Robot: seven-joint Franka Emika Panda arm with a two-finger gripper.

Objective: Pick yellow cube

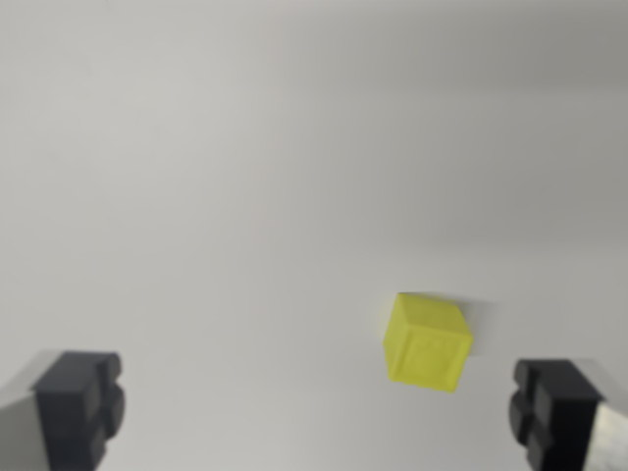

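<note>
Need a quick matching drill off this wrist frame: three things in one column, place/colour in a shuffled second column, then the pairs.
Column 1:
1. yellow cube
2. finger on the wrist view's left
3. finger on the wrist view's right

Column 2:
A. dark, bottom corner, far from the cube
B. bright, lying on the pale surface, right of centre
C. dark, bottom corner, on the cube's side

Pairs: 1-B, 2-A, 3-C

The tool is open, and the cube sits apart from both fingers, not yet between them.
</note>
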